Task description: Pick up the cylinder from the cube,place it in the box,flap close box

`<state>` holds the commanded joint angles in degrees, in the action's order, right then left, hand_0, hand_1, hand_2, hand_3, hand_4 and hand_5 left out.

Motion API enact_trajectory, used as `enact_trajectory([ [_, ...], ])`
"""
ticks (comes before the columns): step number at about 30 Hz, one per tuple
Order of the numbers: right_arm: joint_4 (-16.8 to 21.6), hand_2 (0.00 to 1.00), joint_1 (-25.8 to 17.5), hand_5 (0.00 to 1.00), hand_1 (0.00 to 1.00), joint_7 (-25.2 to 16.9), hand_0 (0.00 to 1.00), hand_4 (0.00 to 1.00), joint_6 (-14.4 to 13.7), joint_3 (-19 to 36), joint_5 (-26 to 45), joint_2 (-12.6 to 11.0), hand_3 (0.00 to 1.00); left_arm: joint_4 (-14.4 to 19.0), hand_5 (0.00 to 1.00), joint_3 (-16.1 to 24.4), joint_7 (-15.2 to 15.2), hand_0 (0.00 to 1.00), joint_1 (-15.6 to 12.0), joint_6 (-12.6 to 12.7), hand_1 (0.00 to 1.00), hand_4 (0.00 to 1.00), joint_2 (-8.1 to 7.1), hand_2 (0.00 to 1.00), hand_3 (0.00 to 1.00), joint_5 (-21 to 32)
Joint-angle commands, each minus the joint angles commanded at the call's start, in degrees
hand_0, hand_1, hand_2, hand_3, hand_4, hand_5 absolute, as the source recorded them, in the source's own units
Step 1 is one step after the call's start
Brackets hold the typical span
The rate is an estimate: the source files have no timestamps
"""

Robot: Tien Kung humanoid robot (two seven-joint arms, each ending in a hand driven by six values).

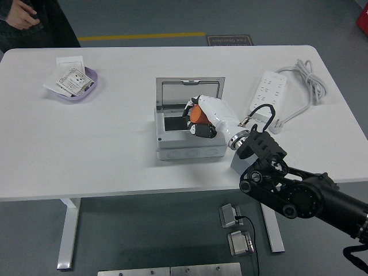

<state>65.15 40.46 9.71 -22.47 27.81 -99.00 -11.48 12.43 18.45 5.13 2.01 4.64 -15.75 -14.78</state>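
An orange cylinder [199, 114] is held in my right hand [201, 119], whose white-backed fingers are curled around it. The hand hovers over the right part of the dark opening of the grey box [190, 138] in the middle of the table. The box's clear flap lid [189, 93] stands up at the back. The grey cube [248, 169] sits at the table's front right edge, mostly hidden behind my black right arm [287, 184]. My left arm is out of view.
A white power strip [268, 92] with its cable [307, 80] lies at the right. A purple dish [75, 86] with paper packets rests at the far left. A person [29, 20] stands at the table's far left corner.
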Motion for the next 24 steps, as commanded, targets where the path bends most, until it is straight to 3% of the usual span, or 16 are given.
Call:
enact_trajectory([
  [10, -7.39, 0.248, 10.82, 0.026, 0.103, -1.49, 0.002, 0.041, 0.71, -9.47, 4.24, 2.34, 0.206, 0.07, 0.145, -0.98, -0.04, 0.62, 0.35, -0.07, 0.665, 0.624, 0.1, 0.588, 0.564, 0.54],
  [17, -10.88, 0.251, 13.52, 0.021, 0.106, -2.69, 0.002, 0.042, 0.97, -15.36, 7.47, 2.39, 0.208, 0.2, 0.145, -1.03, -0.1, 0.62, 0.5, -0.04, 0.665, 0.624, 0.05, 0.588, 0.563, 0.46],
  [24, -12.98, 0.261, 14.61, 0.008, 0.112, -4.54, 0.012, 0.03, 1.52, -17.12, 9.08, 2.07, 0.219, 0.35, 0.139, -0.72, -0.09, 0.621, 0.51, -0.04, 0.663, 0.614, 0.04, 0.586, 0.562, 0.07],
])
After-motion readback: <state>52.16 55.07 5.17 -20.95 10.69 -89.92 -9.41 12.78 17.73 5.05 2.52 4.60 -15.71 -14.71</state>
